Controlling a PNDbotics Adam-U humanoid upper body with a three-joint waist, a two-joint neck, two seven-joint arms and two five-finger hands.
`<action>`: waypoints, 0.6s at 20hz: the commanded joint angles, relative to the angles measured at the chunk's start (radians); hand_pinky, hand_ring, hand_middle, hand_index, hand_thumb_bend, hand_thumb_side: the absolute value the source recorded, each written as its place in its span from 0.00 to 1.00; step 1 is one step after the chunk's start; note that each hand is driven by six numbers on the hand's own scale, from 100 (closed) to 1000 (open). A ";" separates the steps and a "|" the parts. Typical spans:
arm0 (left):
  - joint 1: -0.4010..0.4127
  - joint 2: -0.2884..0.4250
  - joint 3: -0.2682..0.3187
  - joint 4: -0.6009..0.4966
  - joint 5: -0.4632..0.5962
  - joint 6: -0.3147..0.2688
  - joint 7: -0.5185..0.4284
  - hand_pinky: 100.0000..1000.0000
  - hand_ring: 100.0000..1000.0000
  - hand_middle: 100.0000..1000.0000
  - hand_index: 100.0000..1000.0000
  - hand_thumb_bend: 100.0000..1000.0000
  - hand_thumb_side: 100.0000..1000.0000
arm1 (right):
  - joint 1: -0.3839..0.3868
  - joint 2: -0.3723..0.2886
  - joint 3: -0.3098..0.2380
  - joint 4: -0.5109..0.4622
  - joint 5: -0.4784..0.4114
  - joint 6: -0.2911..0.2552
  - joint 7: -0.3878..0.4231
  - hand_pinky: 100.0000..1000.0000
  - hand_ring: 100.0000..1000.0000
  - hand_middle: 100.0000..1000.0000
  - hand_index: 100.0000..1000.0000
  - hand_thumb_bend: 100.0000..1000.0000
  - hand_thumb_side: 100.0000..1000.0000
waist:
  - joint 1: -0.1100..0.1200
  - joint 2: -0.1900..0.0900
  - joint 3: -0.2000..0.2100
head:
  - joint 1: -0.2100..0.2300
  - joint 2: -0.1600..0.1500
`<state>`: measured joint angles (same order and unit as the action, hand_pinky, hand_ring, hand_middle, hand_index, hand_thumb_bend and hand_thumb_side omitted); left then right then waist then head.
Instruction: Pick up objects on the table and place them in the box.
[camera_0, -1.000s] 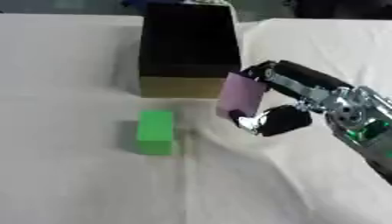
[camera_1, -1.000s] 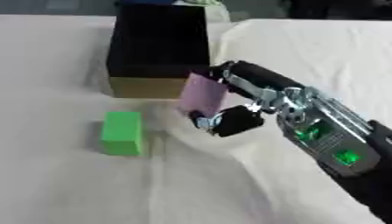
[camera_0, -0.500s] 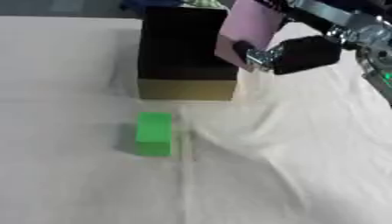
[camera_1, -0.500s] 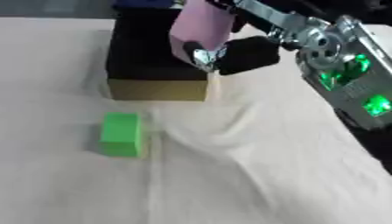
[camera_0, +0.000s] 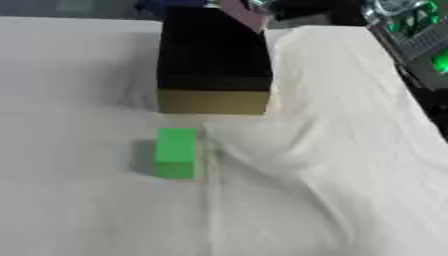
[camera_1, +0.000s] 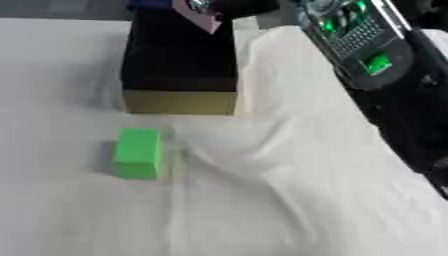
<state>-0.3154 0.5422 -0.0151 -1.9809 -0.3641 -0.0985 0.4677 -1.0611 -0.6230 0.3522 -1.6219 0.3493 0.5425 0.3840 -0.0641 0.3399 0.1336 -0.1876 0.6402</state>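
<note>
A pink block (camera_1: 198, 15) hangs at the top edge of the picture, over the far part of the open box (camera_0: 213, 101), which is black inside with a tan front wall. My right hand (camera_1: 229, 6) is shut on the block; only a small part of the hand shows, the rest is cut off by the top edge. Its forearm (camera_1: 359, 42), with green lights, comes in from the upper right. A green block (camera_0: 176, 151) lies on the white cloth in front of the box, a little to the left. My left hand is out of view.
The white cloth (camera_0: 306, 165) covering the table is rumpled into folds in front of and to the right of the box. A blue thing (camera_1: 149, 4) shows behind the box at the far edge.
My right hand has carried the pink block up and away from the box's right side to above its far part. The green block has not moved.
</note>
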 joint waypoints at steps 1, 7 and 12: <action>-0.015 0.028 0.001 -0.019 0.005 -0.004 -0.006 0.66 0.74 0.65 0.79 0.24 1.00 | -0.046 0.038 -0.004 0.098 0.040 -0.034 -0.011 0.72 0.57 0.46 0.72 0.00 0.46 | 0.003 -0.016 0.006 | -0.016 -0.012; -0.024 0.023 -0.003 -0.019 0.009 -0.006 -0.010 0.65 0.74 0.65 0.79 0.24 1.00 | -0.071 0.106 0.001 0.257 0.113 -0.084 -0.041 0.73 0.58 0.46 0.72 0.00 0.45 | 0.000 -0.011 0.023 | -0.030 -0.015; -0.026 0.021 -0.002 -0.019 0.011 -0.008 -0.009 0.65 0.74 0.65 0.79 0.23 1.00 | -0.064 0.132 0.006 0.352 0.178 -0.121 -0.066 0.73 0.59 0.47 0.73 0.00 0.45 | 0.000 -0.009 0.032 | -0.034 -0.015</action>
<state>-0.3279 0.5424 -0.0213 -1.9809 -0.3568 -0.1043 0.4603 -1.1077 -0.4830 0.3643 -1.2825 0.5066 0.4334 0.3234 -0.0700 0.3509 0.1646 -0.2180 0.6320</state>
